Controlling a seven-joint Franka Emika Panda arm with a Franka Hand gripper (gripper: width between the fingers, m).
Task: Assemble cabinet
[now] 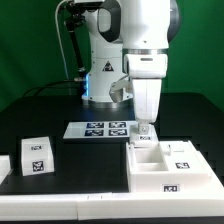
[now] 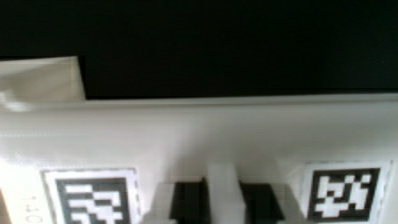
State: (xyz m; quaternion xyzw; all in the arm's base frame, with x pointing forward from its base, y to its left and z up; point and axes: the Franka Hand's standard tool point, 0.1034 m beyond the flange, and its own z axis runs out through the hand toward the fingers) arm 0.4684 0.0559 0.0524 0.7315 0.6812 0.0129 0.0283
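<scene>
1. Cabinet (image 1: pixel 150 182) (image 2: pixel 214 130): a large white plastic box with inner dividers and square black-and-white tags. It lies open side up on the black table (image 1: pixel 90 165), at the exterior view's lower right.
2. Gripper (image 1: pixel 145 128) (image 2: pixel 222 186): closed on a thin white handle of a tagged panel at the cabinet's far edge. In the wrist view a white strip sits between the dark fingers (image 2: pixel 187 200).
3. Marker board (image 1: pixel 103 129): a thin flat white board with tags, just behind the cabinet and near the gripper.
4. Small white block (image 1: pixel 37 155): bears two tags and stands well apart, toward the exterior view's left.
5. White robot arm (image 1: pixel 140 40): rises above the gripper and hides the table behind it.
</scene>
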